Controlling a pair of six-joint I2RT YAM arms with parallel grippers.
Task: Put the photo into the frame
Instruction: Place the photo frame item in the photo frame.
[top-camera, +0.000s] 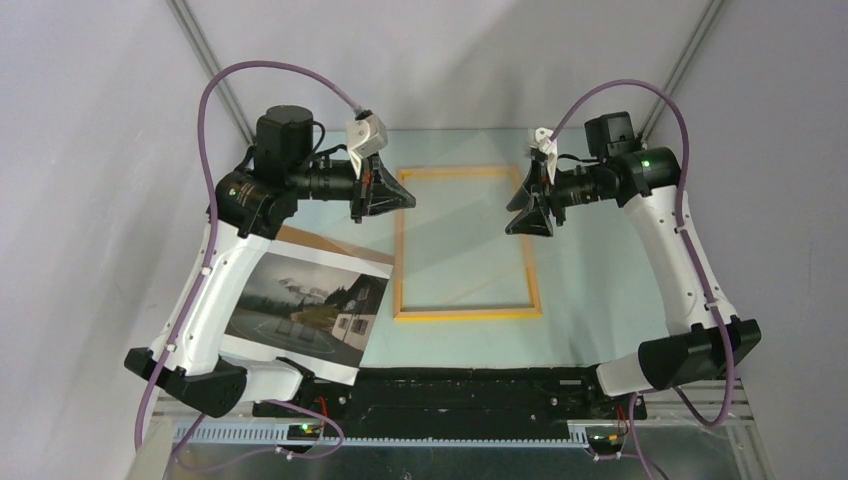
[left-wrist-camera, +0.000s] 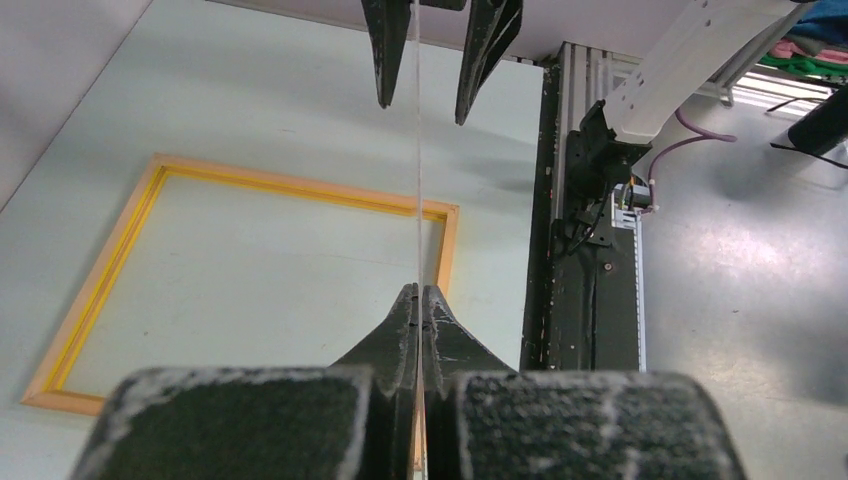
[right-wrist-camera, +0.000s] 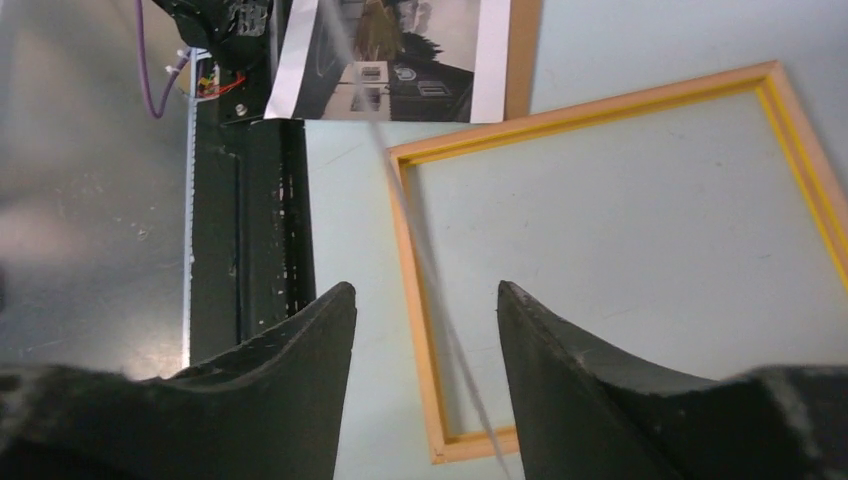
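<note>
Your left arm (top-camera: 215, 290) and right arm (top-camera: 672, 250) have white shells, black joints and black bases. A purple cable (top-camera: 205, 130) loops along each. A green light (top-camera: 646, 163) glows on a black joint of the right arm. Your left hand (top-camera: 410, 196) and right hand (top-camera: 510, 218) are black wedges carrying white camera mounts (top-camera: 365, 133).

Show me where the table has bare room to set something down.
Free: the table right of the frame, up to the right arm; the strip between the frame and the base rail. Crowded: the left, where the photo lies under the left arm, and above the frame, where the left gripper and right gripper hover.
</note>
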